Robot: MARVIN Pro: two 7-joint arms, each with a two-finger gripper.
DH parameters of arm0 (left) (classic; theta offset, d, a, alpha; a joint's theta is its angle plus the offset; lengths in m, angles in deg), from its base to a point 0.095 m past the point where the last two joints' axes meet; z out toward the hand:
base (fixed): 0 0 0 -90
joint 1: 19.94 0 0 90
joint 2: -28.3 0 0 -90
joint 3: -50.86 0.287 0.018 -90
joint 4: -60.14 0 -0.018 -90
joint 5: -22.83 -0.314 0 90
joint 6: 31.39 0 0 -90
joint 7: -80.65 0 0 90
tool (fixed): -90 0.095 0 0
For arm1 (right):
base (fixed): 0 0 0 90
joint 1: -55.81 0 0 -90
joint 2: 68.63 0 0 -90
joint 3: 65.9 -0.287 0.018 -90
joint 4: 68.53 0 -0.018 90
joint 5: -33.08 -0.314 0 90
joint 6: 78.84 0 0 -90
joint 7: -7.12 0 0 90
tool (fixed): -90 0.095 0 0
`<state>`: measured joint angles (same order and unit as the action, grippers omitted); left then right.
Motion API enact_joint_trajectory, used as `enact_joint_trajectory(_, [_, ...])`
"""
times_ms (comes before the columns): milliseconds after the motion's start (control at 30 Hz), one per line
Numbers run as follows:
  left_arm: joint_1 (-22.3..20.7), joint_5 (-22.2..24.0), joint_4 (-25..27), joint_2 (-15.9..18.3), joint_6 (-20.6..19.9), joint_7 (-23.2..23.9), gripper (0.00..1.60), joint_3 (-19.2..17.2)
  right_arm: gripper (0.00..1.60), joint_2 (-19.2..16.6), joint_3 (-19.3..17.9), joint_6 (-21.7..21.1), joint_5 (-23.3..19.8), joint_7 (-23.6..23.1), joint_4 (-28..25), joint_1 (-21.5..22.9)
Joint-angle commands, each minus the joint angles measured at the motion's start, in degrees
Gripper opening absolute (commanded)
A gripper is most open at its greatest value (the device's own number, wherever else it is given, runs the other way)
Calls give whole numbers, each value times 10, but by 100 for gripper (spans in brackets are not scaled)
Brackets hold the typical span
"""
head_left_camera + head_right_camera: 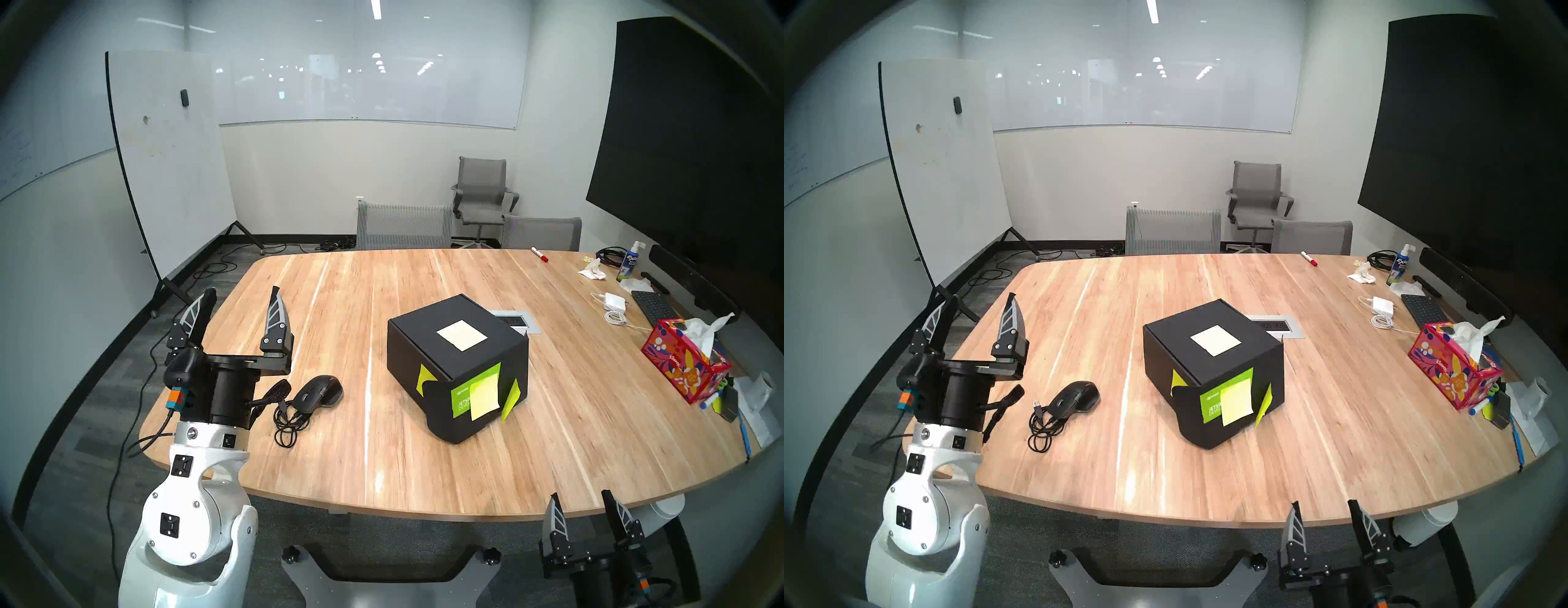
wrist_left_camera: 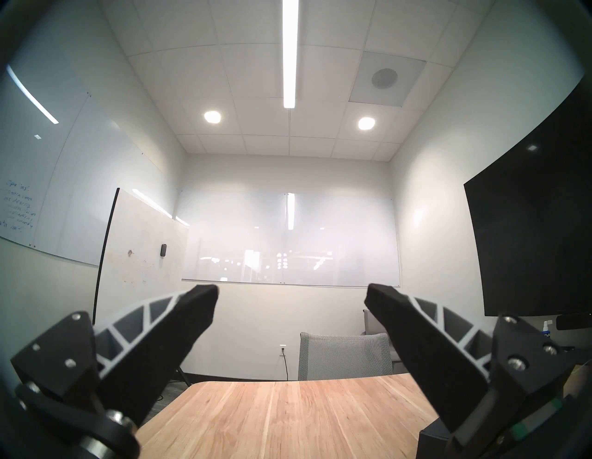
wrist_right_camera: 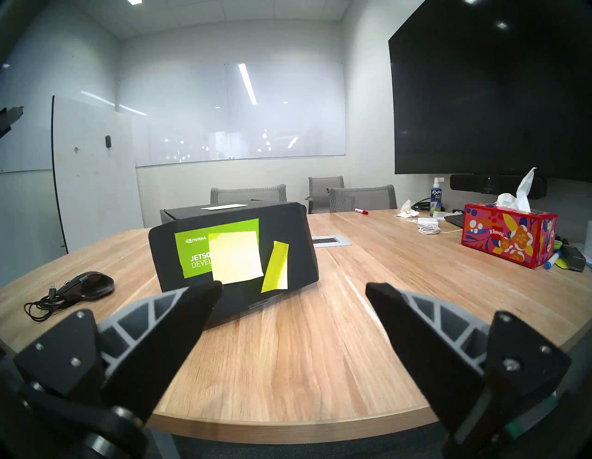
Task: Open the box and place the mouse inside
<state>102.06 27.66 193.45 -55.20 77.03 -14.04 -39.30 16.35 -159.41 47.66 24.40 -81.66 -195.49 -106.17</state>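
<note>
I am holding my left hand (image 1: 242, 297) raised over the counter (image 1: 382, 458) edge, fingers spread wide and empty; my right hand (image 3: 294, 290) is waiting low at the near edge, equally wide. The box (image 1: 456, 365) is sitting closed mid-counter, its front flap tucked down under several sticky notes (image 3: 235, 258). The mouse (image 1: 318, 392) is lying just beside my left wrist, cable coiled. Judgement: I should be lifting that front flap first, steadying the box with the other hand.
</note>
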Motion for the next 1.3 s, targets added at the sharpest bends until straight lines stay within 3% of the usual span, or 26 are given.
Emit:
enact_joint_trajectory(0, [2, 1, 11, 0, 1, 0, 160, 0, 160, 2, 0, 8, 1, 1, -6, -2])
enact_joint_trajectory(500, [1, 1, 10, 0, 1, 0, 160, 0, 160, -14, -15, -18, 10, -20, -38, -23])
enact_joint_trajectory(867, [1, 1, 11, 0, 1, 0, 160, 0, 160, -36, -33, -60, -15, -43, -63, -29])
enact_joint_trajectory(1000, [1, 1, 11, 0, 1, 0, 160, 0, 160, -43, -41, -95, -20, -49, -68, -30])
enact_joint_trajectory(1267, [1, 1, 11, 0, 1, 0, 160, 0, 160, -48, -59, -110, -29, -59, -55, -30])
